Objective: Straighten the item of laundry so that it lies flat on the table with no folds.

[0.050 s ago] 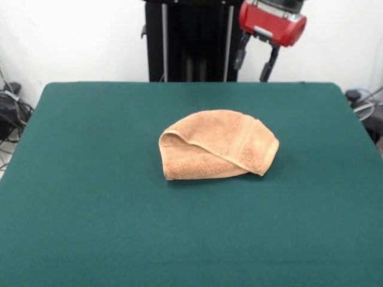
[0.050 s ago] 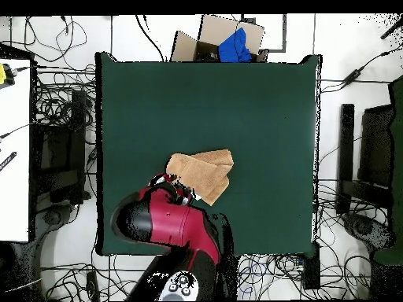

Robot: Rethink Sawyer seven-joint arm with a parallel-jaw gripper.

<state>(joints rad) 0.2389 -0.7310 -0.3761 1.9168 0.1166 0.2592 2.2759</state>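
The towel (image 1: 218,145) lies folded over near the middle of the green table (image 1: 90,197), its long axis running side to side in the front view, with a rounded upper outline and a woven band toward its right end. The gripper (image 1: 255,61) hangs above the table by the towel's far side, fingers spread apart, holding nothing.

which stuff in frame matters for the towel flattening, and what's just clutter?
Job:
- hand towel, folded over on itself
- green table
- end effector, raised over the table by the towel's far side

Clutter:
- cardboard box holding a blue item, off the table
- cables on the floor
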